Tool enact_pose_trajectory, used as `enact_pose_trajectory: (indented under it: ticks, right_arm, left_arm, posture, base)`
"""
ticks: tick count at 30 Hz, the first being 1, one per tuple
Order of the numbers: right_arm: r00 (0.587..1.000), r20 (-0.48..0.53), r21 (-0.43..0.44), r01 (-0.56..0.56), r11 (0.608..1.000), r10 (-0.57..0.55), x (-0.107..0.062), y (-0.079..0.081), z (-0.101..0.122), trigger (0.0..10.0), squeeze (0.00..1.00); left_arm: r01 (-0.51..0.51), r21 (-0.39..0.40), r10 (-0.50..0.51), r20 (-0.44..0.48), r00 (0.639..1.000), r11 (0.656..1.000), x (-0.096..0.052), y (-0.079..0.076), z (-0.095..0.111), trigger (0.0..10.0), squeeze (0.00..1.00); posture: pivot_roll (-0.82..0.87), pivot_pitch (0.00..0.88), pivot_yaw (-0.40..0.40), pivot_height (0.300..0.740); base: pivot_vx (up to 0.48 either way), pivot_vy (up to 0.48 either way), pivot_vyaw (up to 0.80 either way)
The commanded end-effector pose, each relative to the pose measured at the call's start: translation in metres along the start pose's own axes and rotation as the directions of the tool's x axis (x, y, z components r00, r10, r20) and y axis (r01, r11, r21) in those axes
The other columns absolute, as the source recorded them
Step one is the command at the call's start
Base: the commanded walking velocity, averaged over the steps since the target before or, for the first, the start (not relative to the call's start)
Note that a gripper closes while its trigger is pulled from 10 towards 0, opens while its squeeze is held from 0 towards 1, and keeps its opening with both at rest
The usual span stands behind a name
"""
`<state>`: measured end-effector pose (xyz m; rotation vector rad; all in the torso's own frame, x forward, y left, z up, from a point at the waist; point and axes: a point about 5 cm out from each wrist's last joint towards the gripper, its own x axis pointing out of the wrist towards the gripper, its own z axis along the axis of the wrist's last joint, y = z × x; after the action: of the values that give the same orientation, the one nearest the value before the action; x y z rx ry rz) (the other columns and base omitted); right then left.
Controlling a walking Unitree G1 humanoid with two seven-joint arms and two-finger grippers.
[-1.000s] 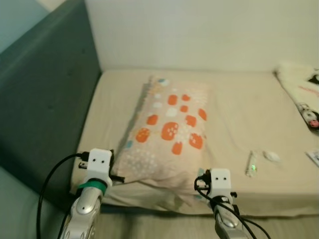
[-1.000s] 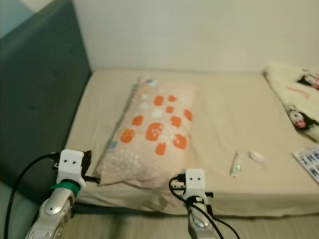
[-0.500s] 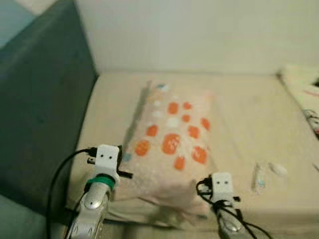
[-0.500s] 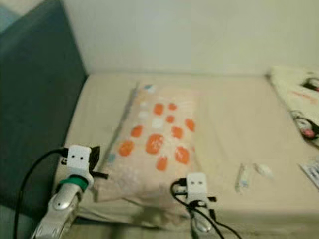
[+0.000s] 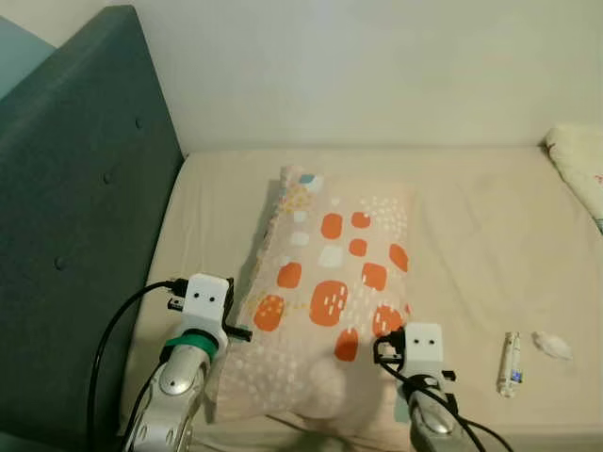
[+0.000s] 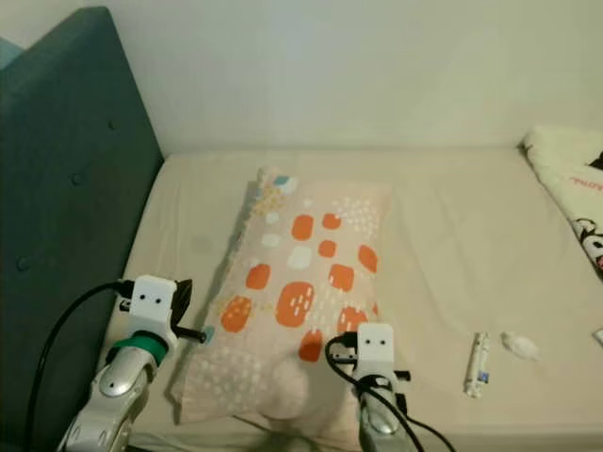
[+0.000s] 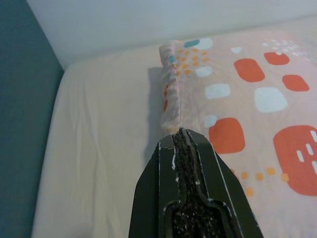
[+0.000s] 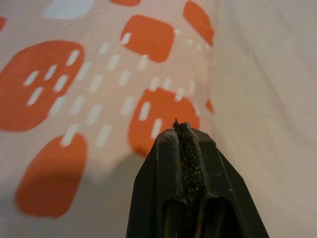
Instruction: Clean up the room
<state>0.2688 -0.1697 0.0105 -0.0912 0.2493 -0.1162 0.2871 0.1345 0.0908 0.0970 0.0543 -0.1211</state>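
Straightening the pillow (image 5: 330, 292) on the bed (image 5: 471, 226)

Both closed, empty grippers, left gripper (image 7: 181, 136) and right gripper (image 8: 175, 125), sit at its near end; its length runs away from them.

**Legible text: none**

No lettering, brand, number or sign can be read. The tube (image 6: 477, 363) on the bed (image 6: 443, 235) carries a small blue marking, too small to make out. The blanket (image 6: 575, 188) at the bed's right edge shows a faint red mark, illegible.
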Motion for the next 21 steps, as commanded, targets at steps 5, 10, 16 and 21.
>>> enact_pose_trajectory:
  ticks: [5, 10, 16, 21]
  right_arm:
    - [1.000, -0.024, 0.011, 0.010, 1.000, -0.010, -0.0031, -0.0012, -0.0057, 10.0, 0.00]
    - [1.000, -0.017, -0.002, 0.011, 1.000, -0.011, -0.0016, -0.0037, -0.0037, 10.0, 0.00]
    - [1.000, -0.016, -0.005, 0.006, 1.000, -0.006, -0.0027, -0.0036, -0.0041, 10.0, 0.00]
    - [1.000, -0.023, 0.007, 0.007, 1.000, -0.007, -0.0034, -0.0042, -0.0055, 10.0, 0.00]
  left_arm:
    - [0.009, 0.029, -0.007, -0.050, 0.999, 1.000, 0.0010, -0.0004, -0.0083, 10.0, 0.00]
    - [-0.011, -0.025, 0.009, -0.077, 0.997, 1.000, 0.0015, -0.0018, -0.0124, 10.0, 0.00]
    - [-0.006, 0.000, 0.006, -0.080, 0.997, 1.000, 0.0015, -0.0017, -0.0137, 10.0, 0.00]
    - [-0.013, -0.001, 0.013, -0.079, 0.997, 1.000, 0.0015, -0.0010, -0.0141, 10.0, 0.00]
  posture:
    - [0.01, 0.039, 0.099, 0.740]
    - [0.00, 0.037, 0.102, 0.740]
    - [0.00, 0.035, 0.099, 0.740]
    - [0.00, 0.032, 0.091, 0.740]
  base:
    - [0.000, -0.096, 0.00]
    - [0.000, -0.288, 0.00]
    - [0.000, 0.000, 0.00]
    - [0.000, 0.000, 0.00]
